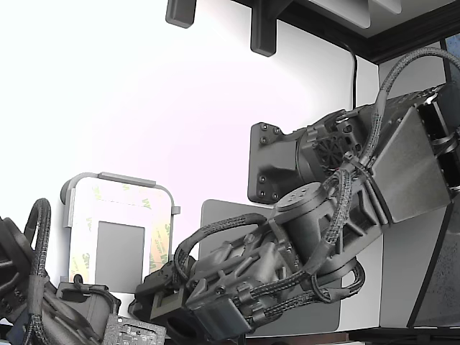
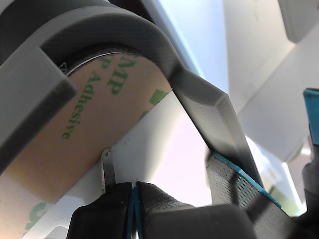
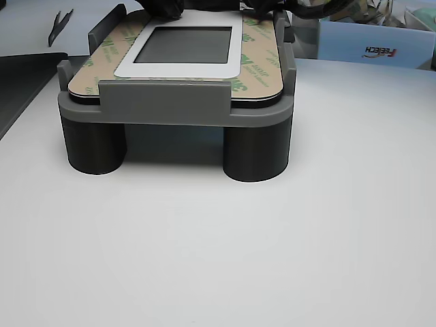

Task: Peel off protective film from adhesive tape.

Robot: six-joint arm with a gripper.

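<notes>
Beside the gray fixture (image 2: 209,114) wall, the gripper (image 2: 134,191) is closed on the protective film's (image 2: 75,124) small tab.

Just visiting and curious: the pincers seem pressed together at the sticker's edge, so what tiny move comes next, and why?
Probably a slow pull up and away. In the wrist view the gripper looks shut at the edge of the protective film, beside a small raised tab, while the film lies flat in its gray holder.

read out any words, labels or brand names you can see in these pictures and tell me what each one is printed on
"3M" and "Adhesive", green, on the protective film, wrist view.
"FEETECH", upside down, on the pale blue box, other view.
Green logos on the film in the exterior view: too small to read.
</notes>
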